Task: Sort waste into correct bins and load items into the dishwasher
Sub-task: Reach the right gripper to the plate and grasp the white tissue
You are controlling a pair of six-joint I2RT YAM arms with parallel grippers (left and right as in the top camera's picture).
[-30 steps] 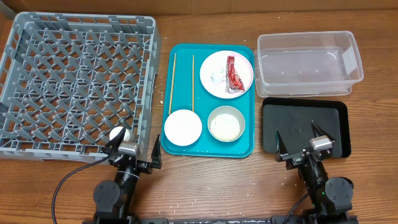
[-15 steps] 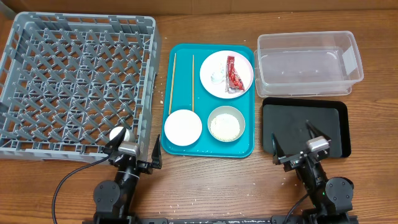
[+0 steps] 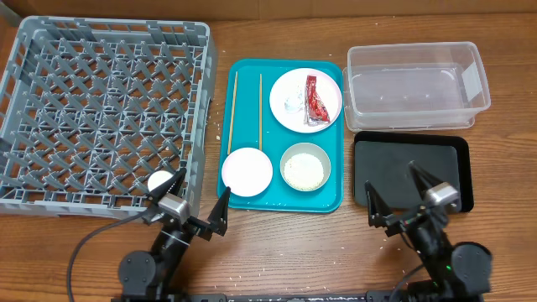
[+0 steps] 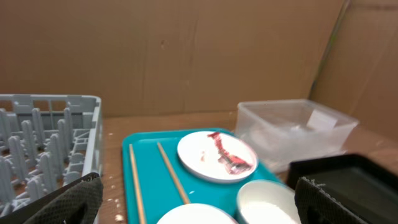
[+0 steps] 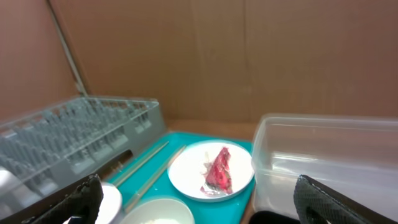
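Note:
The grey dish rack (image 3: 101,109) is at the left. On the teal tray, the white plate (image 3: 305,99) holds the red wrapper (image 3: 315,99) and the paper scrap (image 3: 294,105). Two chopsticks (image 3: 233,109) lie left of it. The white bowl (image 3: 247,171) and the grey-green bowl of rice (image 3: 305,168) sit in front. The clear tub (image 3: 415,84) and black tray (image 3: 411,168) are at the right. My left gripper (image 3: 197,197) is open and empty before the rack's corner. My right gripper (image 3: 394,189) is open and empty over the black tray's front edge.
The teal tray (image 3: 285,197) lies between the rack and the bins. Loose grains dot the wooden table near the rack's right wall. Brown cardboard walls stand behind the table in both wrist views.
Both arms have shifted slightly and their fingers are still spread wide. The left gripper points more toward the teal tray. Nothing on the table has moved.

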